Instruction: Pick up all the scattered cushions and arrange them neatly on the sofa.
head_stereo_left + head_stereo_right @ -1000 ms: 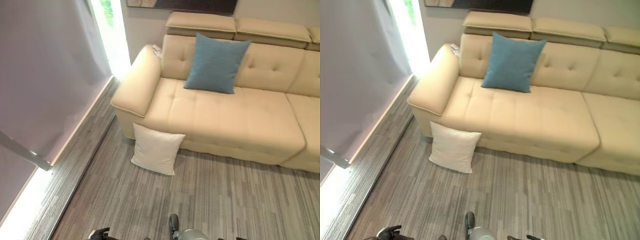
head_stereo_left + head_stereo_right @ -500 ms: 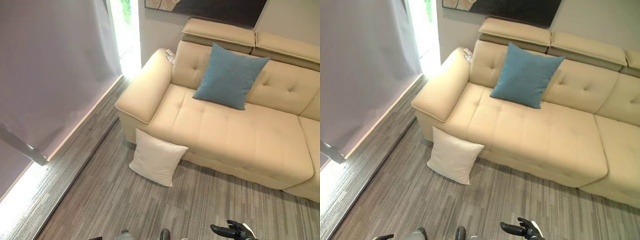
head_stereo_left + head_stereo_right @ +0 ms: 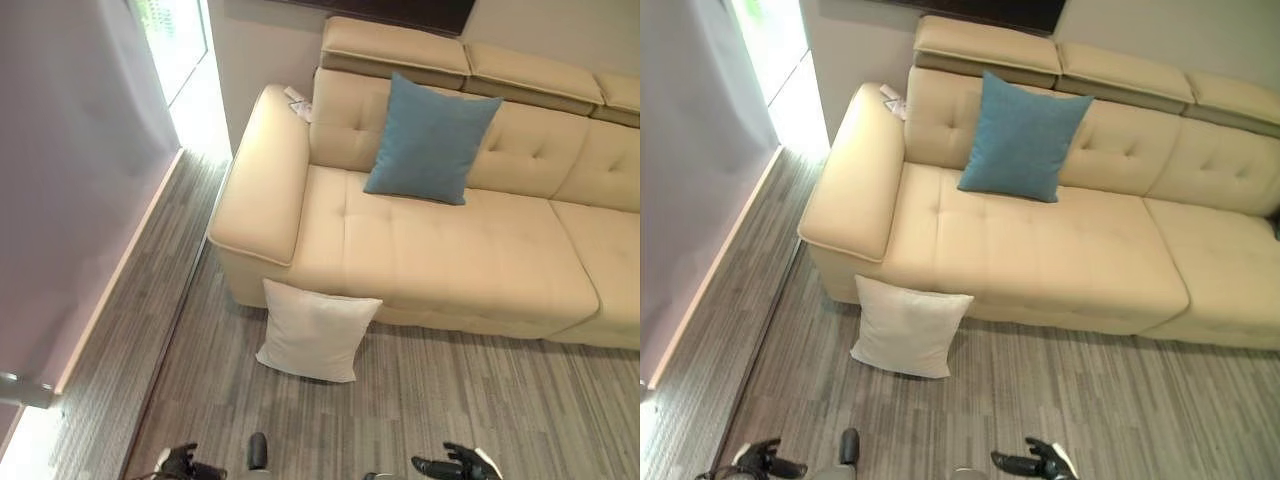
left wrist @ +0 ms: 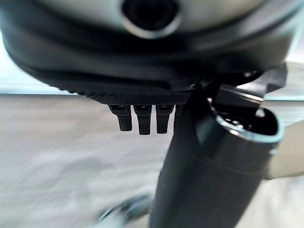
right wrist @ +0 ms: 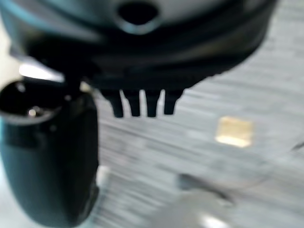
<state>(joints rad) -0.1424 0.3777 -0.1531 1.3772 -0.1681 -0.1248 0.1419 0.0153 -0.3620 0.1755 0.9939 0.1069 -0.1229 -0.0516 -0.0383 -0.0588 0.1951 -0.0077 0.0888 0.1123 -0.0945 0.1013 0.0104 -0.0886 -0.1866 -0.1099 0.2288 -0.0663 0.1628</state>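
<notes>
Nearest, at the bottom edge of the head views, the left hand (image 3: 178,463) and the right hand (image 3: 1038,463) hang low over the grey striped carpet floor (image 3: 470,400); each wrist view shows its own fingers (image 4: 138,119) as a short, relaxed row with the thumb standing apart, holding nothing. Just beyond them the white cushion (image 3: 315,332) stands on the floor, leaning against the front of the cream sofa (image 3: 450,250) below the rolled armrest (image 3: 262,180); it looks like the only cushion left off the seat. Farther back the blue cushion (image 3: 430,140) sits upright on the seat, tipped against the tufted backrest. A small pale object (image 3: 298,102), too small to identify, lies in the corner behind the armrest, and a grey curtain (image 3: 70,150) hangs along the left side beside a bright window strip (image 3: 185,60). The step in hand appears to be the approach to the white cushion, with both hands well apart from it. To do it well, the robot would probably need to close in and bend low, since the cushion sits at floor level, then take it from both sides with flat palms, or pinch a top corner, so the soft filling does not sag out of the hold. Lifting it clear of the sofa's front edge before swinging over the seat should avoid snagging, and setting it upright beside the blue cushion, against the backrest, would give a tidy row.
</notes>
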